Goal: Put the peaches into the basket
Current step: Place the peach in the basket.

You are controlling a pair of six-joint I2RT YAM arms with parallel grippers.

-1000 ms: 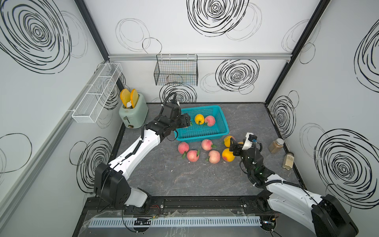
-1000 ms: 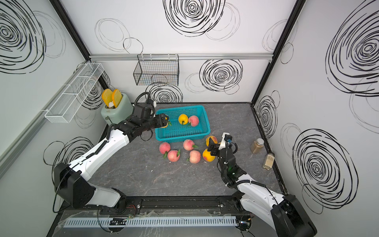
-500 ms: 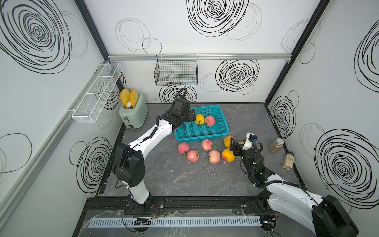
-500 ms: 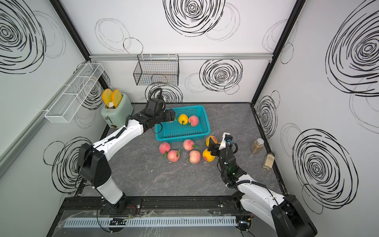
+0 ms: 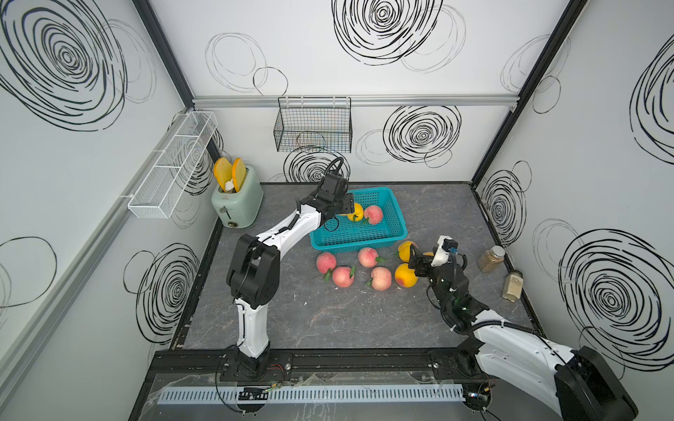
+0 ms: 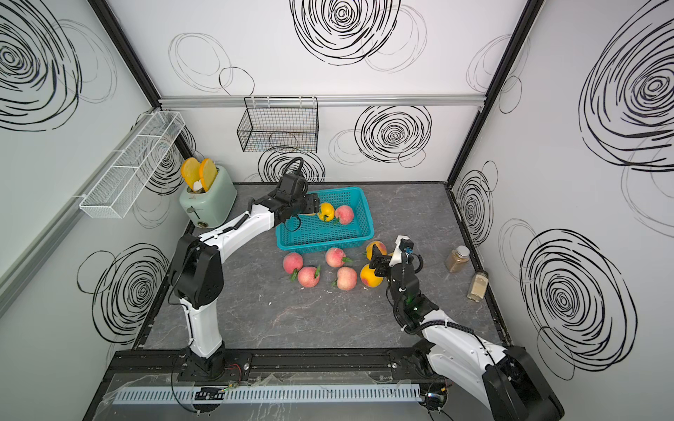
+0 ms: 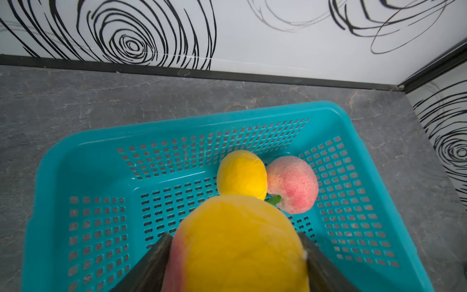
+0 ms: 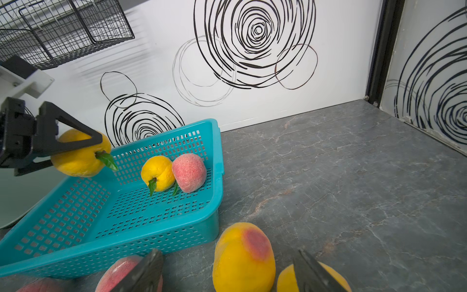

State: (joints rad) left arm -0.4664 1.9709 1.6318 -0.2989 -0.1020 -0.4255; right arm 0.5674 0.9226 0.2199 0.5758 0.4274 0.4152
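- My left hand (image 5: 346, 208) grips a yellow peach (image 7: 240, 242) over the basket (image 7: 177, 122), mid-frame in both top views.
- My right hand (image 5: 415, 264) stands open beside loose peaches (image 5: 368, 257) on the surface (image 5: 328, 317).

Nearest peach (image 7: 237, 245) half out of view

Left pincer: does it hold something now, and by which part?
Yes. The left pincer holds a yellow peach by two opposite sides, one finger on each, over the basket.
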